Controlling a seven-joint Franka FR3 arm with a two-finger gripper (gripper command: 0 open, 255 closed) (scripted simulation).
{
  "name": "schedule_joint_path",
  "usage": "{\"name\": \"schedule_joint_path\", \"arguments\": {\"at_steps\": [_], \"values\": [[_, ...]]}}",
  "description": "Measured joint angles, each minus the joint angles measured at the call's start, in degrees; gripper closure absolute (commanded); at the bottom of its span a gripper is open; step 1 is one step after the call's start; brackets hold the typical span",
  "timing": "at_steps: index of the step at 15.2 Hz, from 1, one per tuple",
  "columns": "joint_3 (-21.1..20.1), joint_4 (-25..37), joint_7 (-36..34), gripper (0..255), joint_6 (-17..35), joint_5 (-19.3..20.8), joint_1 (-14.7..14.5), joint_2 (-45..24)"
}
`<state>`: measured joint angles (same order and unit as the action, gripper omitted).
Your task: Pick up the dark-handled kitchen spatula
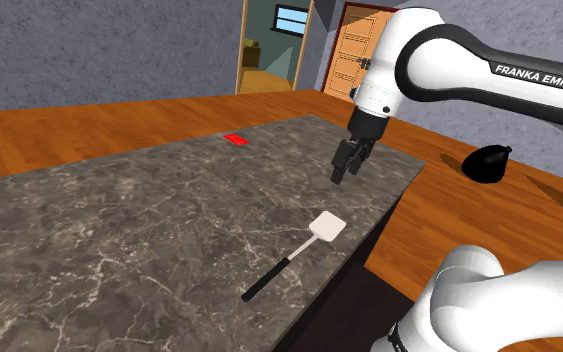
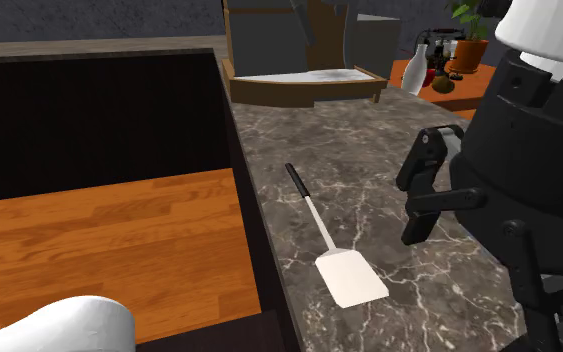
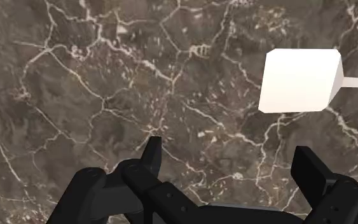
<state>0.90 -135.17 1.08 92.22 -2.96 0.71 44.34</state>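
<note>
The spatula [image 1: 299, 251] lies flat on the dark marble counter [image 1: 119, 230] near its edge, with a white square blade [image 1: 327, 227], a thin pale shaft and a black handle [image 1: 266, 279]. In the second exterior view the spatula [image 2: 334, 246] has its handle [image 2: 295, 179] pointing away and its blade [image 2: 350, 276] nearer the camera. My black gripper [image 1: 345, 166] hangs open above the counter, up and beyond the blade, holding nothing. In the wrist view the fingers [image 3: 151, 153] stand apart and the white blade [image 3: 299, 80] lies off to one side, ahead of them.
A small red flat object [image 1: 235, 139] lies at the counter's far edge. A black rounded object [image 1: 487, 163] sits on the wooden floor [image 1: 469, 220] beyond the counter. An open doorway [image 1: 274, 45] and a wooden door [image 1: 354, 50] stand behind.
</note>
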Motion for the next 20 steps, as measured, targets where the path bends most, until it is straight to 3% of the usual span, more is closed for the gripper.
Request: {"name": "schedule_joint_path", "arguments": {"at_steps": [3,10,17,20], "values": [[-2.3,-1.7,-6.0,0,-0.6,-1.6,1.5,2.2],[-16.7,-6.5,-43.0,0,-4.0,-13.3,9.8,10.8],[-33.4,-2.0,-82.2,0,-5.6,-27.0,20.3,11.5],[-37.3,-1.4,-90.6,0,-4.6,-30.0,23.0,11.0]]}}
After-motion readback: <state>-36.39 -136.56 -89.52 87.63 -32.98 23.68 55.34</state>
